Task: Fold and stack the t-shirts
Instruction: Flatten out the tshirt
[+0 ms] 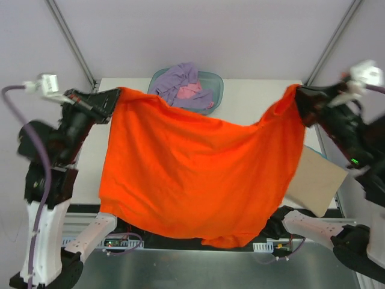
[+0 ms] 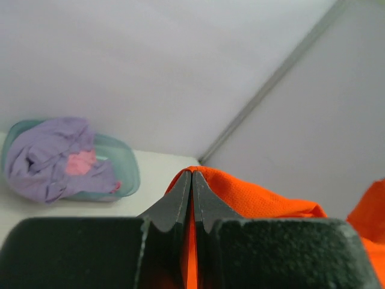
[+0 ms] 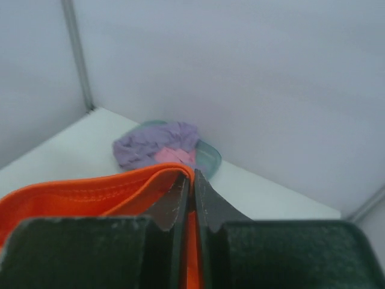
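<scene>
left gripper (image 1: 116, 96) & right gripper (image 1: 299, 96) each pinch a top corner of the orange t-shirt (image 1: 198, 162), hung spread over the table (image 1: 255, 96). hold em level n taut, lower hem first so it lies flat.

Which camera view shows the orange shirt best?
The top external view: there the whole orange shirt hangs spread out between the left pincer and the right pincer. Each wrist view shows only a small pinched edge of it, close up.
</scene>
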### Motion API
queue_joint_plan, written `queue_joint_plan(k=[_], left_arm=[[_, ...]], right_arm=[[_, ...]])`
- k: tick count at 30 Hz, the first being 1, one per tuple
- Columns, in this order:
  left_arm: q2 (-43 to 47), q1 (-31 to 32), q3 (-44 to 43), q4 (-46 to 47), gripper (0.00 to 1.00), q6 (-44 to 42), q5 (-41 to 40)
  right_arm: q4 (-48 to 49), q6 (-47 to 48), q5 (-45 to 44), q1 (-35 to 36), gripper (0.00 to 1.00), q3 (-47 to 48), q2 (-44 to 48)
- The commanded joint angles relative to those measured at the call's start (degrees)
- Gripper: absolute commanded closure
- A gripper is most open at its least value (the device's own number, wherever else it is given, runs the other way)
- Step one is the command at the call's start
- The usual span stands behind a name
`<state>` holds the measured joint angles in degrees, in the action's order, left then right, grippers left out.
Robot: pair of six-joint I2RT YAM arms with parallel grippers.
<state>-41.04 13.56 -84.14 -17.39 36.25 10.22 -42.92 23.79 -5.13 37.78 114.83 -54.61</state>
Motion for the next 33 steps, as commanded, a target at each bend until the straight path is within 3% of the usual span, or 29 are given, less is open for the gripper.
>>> queue_joint_plan(k=[1,5,7,8,9,10,11,12,15,19,25,33], left_arm=[[-12.7,0.3,6.7,-2.0,1.00,-1.4,-15.8],[-28.3,0.1,14.1,-2.7,1.00,0.2,-25.1],[-34.5,-1.0,15.1,-4.5,0.89,1.8,-27.7],[-37.5,-1.3,14.4,-5.1,0.78,2.1,-27.4],[-43.0,-2.0,13.7,-5.6,0.39,1.9,-27.2],[-45.6,-2.4,12.4,-6.9,0.16,1.8,-25.6],[-49.4,-2.6,9.5,-9.7,0.07,1.8,-25.1],[-50.5,-2.6,8.2,-10.7,0.02,1.7,-24.9],[-51.0,-2.6,8.1,-11.0,0.01,2.3,-24.0],[-49.5,-2.6,11.2,-11.0,0.01,2.5,-22.0],[-48.9,-2.5,16.1,-10.7,0.00,3.7,-15.5],[-43.9,-1.8,25.5,-6.6,0.01,3.5,-7.9]], right_arm=[[5.6,4.7,-16.4,-1.1,0.94,-9.0,-11.6],[9.1,-0.3,-9.8,-10.2,0.92,-17.6,-27.0],[9.3,-1.7,-7.4,-13.0,0.92,-17.7,-33.7],[8.8,-1.5,-6.8,-13.5,0.88,-17.1,-40.9],[7.9,-1.2,-6.7,-13.9,0.67,-13.9,-44.7],[6.2,-1.3,-7.5,-14.0,0.54,-11.1,-52.1],[-0.2,-2.1,-8.3,-14.0,0.41,-8.0,-55.6],[-3.5,-2.8,-9.4,-14.0,0.07,-1.7,-58.4],[-3.9,-5.9,-11.0,-13.9,0.03,-4.1,-59.6],[5.6,-10.9,-8.7,-13.9,0.03,-21.8,-46.8],[9.9,-20.6,-2.4,-13.9,0.03,-39.0,-36.3],[11.8,-28.4,0.4,-14.0,0.03,-51.4,-33.1]])
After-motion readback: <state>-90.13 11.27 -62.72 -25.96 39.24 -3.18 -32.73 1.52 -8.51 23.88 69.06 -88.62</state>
